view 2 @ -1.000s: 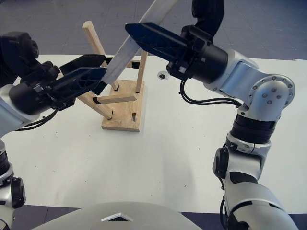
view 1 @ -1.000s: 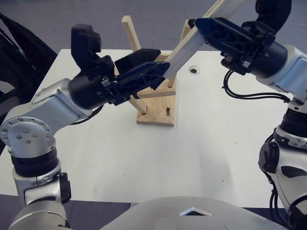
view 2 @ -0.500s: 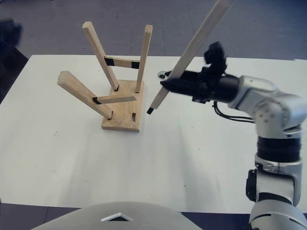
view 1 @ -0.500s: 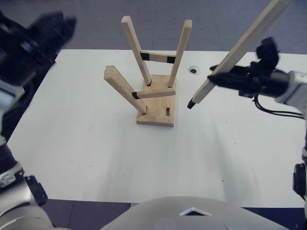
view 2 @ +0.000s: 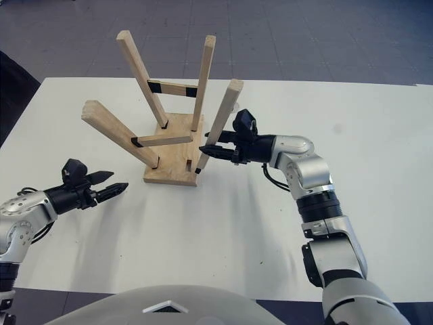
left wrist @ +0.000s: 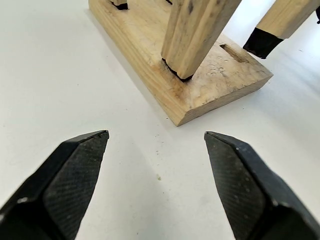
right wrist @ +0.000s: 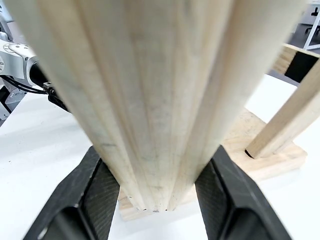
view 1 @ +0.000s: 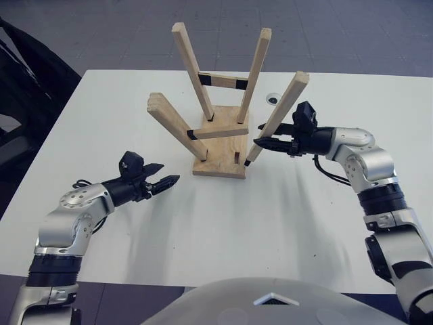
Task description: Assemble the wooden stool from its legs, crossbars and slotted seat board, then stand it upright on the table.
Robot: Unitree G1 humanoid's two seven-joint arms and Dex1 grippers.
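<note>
Three legs (view 1: 193, 71) in, and the fourth leg (view 1: 281, 112) is hanging at the corner of the seat board (view 1: 220, 166).
The board lies flat on the table (view 1: 203, 230) with its three legs sticking up. One crossbar (view 1: 223, 82) joins the two far legs and another crossbar (view 1: 218, 133) runs out from the tilted left one. The right gripper (view 1: 260, 143) is clamped on the fourth leg low down, close to its black tip. That leg leans up and away to the right, and its tip sits just beside the empty slot (left wrist: 235, 52) at the board's near right corner, not in it. The left gripper (view 1: 170, 172) sits low over the table on the board's near left side. It points at the board with its fingers spread wide, close to it but not touching.
</note>
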